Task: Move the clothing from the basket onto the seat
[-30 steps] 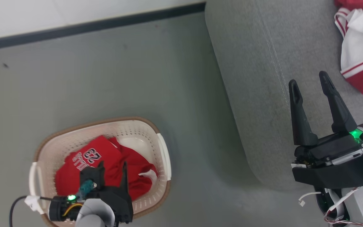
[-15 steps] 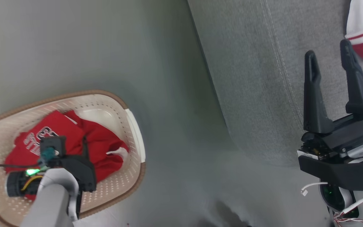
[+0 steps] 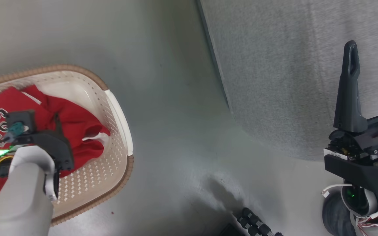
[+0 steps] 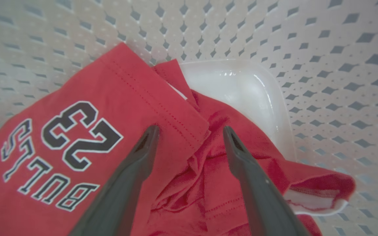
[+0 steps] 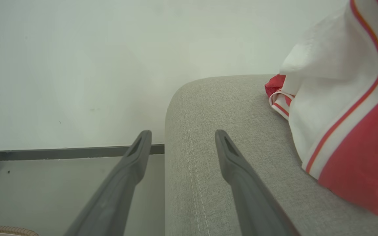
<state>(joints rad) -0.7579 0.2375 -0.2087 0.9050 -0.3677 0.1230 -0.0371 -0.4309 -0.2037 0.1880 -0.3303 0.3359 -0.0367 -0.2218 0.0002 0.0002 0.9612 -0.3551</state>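
Cut off at the head view's left edge: basket [image 3: 117, 108] on the floor. Partly hidden under the pale left forearm [image 3: 21, 196]: red clothing [image 3: 77, 126] inside, lettering half covered. Left jaws apart, pointing down into the basket [image 4: 274, 39], fingers [image 4: 136, 164] straddling a fold of the clothing [image 4: 126, 85]; touching or not, cannot tell. Right jaws apart and empty, fingers [image 3: 349, 95] over the left edge of the seat [image 3: 274, 82]. On the seat [image 5: 225, 98], to the right: red-and-white garment [image 5: 340, 98], cut off by the frame.
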